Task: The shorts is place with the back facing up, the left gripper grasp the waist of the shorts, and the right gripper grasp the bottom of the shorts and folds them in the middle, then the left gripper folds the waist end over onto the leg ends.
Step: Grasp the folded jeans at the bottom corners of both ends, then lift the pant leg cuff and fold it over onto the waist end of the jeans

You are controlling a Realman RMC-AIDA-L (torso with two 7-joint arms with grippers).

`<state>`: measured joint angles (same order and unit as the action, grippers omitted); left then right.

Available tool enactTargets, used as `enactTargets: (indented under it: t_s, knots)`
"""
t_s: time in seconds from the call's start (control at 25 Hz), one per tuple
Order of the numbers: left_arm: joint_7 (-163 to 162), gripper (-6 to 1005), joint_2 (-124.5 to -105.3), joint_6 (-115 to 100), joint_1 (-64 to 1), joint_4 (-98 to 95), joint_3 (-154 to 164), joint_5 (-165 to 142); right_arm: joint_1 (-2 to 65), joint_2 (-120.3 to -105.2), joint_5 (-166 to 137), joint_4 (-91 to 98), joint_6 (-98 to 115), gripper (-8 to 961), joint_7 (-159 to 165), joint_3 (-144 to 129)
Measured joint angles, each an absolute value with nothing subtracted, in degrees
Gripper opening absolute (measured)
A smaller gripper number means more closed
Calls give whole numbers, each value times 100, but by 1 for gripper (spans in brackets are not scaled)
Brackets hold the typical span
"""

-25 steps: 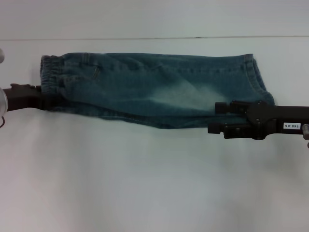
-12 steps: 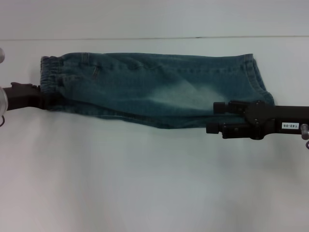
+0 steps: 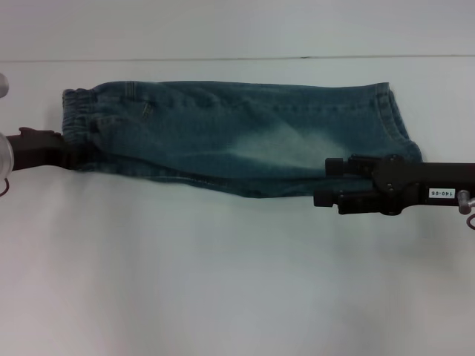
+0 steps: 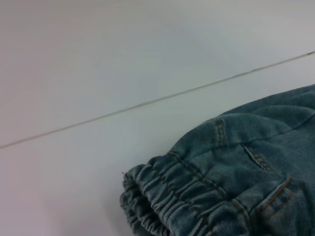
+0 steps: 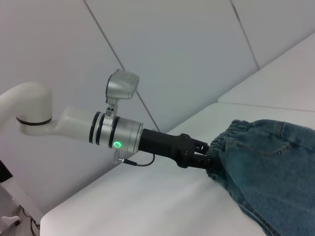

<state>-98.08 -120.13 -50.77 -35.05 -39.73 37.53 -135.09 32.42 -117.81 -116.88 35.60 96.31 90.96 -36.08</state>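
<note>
On the white table (image 3: 223, 282), the half-folded shorts (image 3: 237, 137) lie flat. Left gripper (image 3: 74, 154) clamps the waist; right gripper (image 3: 326, 182), wide open, sits at the leg ends. Next: carry waist across.

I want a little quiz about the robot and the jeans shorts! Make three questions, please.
1. True or false: the denim shorts are already folded lengthwise in half.
2. Which gripper is at the elastic waistband? A) left gripper B) right gripper
3. Fill in: the right gripper sits at the ___ end of the shorts.

Key:
1. True: they lie as one narrow strip on the white table.
2. A: the left gripper is at the waist.
3. Leg.
</note>
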Motion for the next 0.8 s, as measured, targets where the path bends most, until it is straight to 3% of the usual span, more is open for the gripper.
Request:
enactTargets:
  t_s: [0.6, 0.72, 0.8]
  knots:
    - [-9787, 299, -12060, -6047, -3396, -4663, 3729, -13532, 3289, -11835, -11672, 3497, 9231, 846, 9180, -3712]
    - [-9918, 275, -12044, -6686, -3385, -5114, 3731, -13557, 3359, -11905, -11619, 3290, 8757, 624, 9124, -3672]
    - [-10053, 260, -12054, -7034, -3398, -5461, 3745, -13568, 3405, -11955, -11432, 3127, 8359, 583, 9010, -3634]
